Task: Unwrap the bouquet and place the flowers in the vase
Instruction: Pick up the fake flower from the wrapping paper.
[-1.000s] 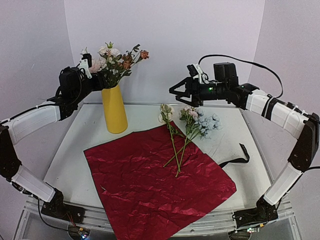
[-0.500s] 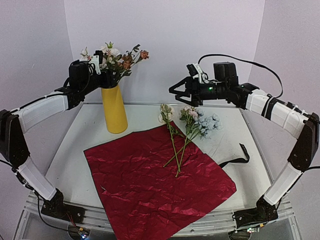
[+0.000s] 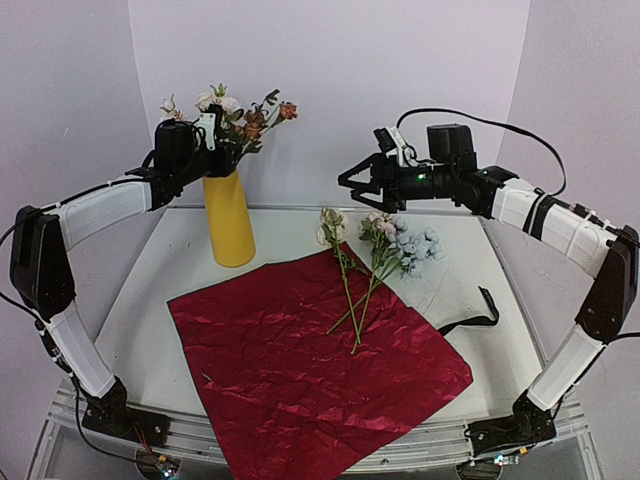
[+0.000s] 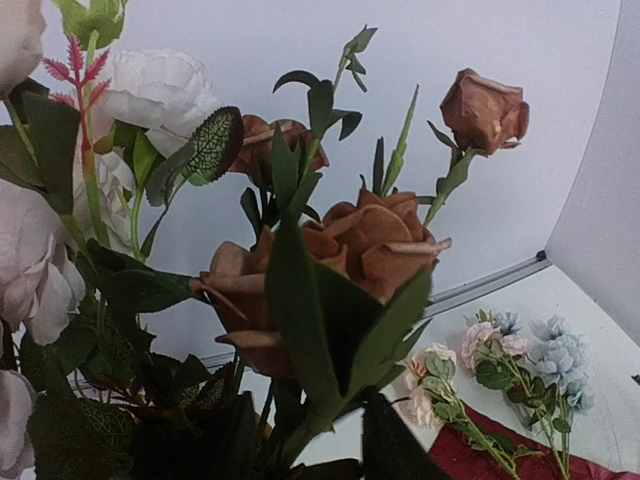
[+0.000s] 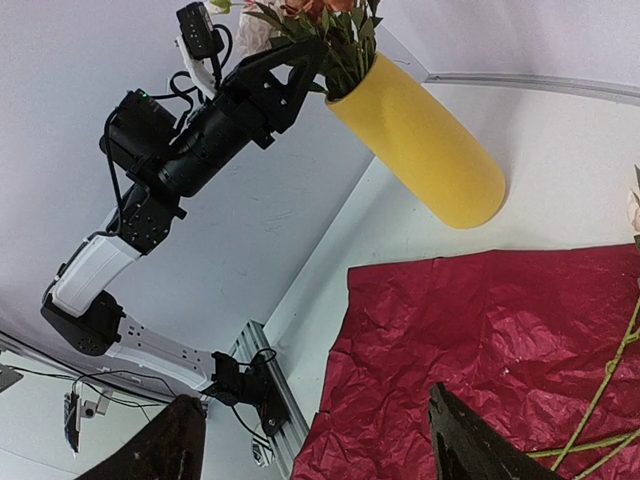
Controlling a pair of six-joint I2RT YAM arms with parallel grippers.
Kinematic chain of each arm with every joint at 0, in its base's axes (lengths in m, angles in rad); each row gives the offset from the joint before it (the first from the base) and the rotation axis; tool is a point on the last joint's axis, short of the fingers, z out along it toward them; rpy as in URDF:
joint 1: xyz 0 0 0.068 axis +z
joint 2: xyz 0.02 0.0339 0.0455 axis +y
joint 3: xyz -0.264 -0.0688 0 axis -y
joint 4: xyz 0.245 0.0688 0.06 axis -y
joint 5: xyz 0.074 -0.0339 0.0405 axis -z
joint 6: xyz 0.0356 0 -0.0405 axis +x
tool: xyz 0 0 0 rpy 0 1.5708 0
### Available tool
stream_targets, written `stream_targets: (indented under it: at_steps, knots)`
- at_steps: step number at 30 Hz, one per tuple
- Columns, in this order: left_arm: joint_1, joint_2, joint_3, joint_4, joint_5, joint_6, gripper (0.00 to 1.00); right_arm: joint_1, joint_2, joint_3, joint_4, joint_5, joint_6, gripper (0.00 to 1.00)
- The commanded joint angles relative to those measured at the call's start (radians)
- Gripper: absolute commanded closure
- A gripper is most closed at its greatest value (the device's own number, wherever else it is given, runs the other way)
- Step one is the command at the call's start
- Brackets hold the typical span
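Yellow vase point(image 3: 229, 220): matte, tapered, upright near the far-left corner of the table point(image 3: 140, 310), just off the paper's far-left edge.
Flowers in the vase point(image 3: 238, 112): white, pink and rust blooms with green leaves, standing out of the mouth.
Loose flowers point(image 3: 352, 285): thin green stems lie across the paper's far corner. The cream, pink and pale blue heads rest on bare table toward the far edge, right of centre.
Wrapping paper point(image 3: 310, 360): dark red, crinkled, spread flat like a diamond. Its near corner hangs over the table's near edge.
Ribbon point(image 3: 472, 320): black loose strip by the table's right edge, one end reaching the paper.
Hard to see: blooms and leaves fill the left wrist view, and its own fingers are lost in dark foliage. Leaves cover the vase mouth.
Left gripper point(image 3: 220, 152): at the stems just above the vase mouth, fingertips buried in leaves. Whether it grips anything, can't tell.
Right gripper point(image 3: 352, 181): raised over the loose flowers, jaws spread wide, nothing between them.
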Motion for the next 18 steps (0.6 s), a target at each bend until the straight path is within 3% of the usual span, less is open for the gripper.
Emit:
stream_targets:
  at_steps: [1,5,18]
  knots:
    - [0.002,-0.004,0.051,0.003,-0.031,0.020,0.74,-0.005,-0.029,0.020,0.043,-0.001,-0.003,0.23]
    - [0.002,-0.022,0.038,-0.002,-0.090,0.022,0.99,-0.005,-0.024,0.027,0.043,0.000,0.000,0.23]
    - [0.003,-0.085,-0.088,-0.049,-0.222,-0.053,1.00,-0.005,-0.033,0.005,0.043,-0.003,0.008,0.23]
